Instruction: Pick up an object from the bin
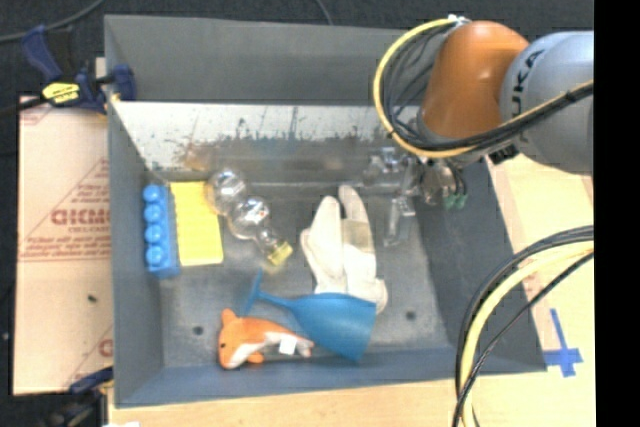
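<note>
My gripper (402, 198) hangs over the right half of the bin, near the back wall. Just left of it and slightly nearer the front lies a crumpled white glove (338, 250). Whether the gripper touches the glove I cannot tell. A blue plastic goblet (332, 320) lies on its side in front of the glove, its stem pointing left.
An orange toy fish (255, 340) lies at the front, left of the goblet. A clear bulbous bottle with a yellow cap (245, 212) sits in the middle. A blue block (196, 223) with a row of blue studs (156, 228) lies at the left wall.
</note>
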Available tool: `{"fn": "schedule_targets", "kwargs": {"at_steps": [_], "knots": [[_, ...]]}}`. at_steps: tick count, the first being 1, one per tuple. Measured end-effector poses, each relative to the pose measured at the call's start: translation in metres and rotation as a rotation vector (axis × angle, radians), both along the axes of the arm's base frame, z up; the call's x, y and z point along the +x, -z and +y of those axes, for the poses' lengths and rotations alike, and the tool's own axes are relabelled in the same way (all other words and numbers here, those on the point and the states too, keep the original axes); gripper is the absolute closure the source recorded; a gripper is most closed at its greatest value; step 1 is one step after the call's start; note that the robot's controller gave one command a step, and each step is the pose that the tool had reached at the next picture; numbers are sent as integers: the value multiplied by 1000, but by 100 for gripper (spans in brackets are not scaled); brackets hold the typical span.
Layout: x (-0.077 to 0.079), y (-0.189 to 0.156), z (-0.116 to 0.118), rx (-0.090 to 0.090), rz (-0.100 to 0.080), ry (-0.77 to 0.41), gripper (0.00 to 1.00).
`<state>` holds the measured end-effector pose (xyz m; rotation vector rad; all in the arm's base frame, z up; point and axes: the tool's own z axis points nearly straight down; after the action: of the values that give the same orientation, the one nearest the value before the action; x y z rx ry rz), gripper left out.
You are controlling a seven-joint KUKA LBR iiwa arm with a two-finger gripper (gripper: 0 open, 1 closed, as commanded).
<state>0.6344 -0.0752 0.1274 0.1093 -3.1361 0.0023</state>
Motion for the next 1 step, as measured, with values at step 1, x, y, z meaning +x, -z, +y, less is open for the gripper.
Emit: {"fn": "schedule_targets", "kwargs": {"at_steps": [1], "knots": [[-35,48,61,2,-4,140,0]]}}
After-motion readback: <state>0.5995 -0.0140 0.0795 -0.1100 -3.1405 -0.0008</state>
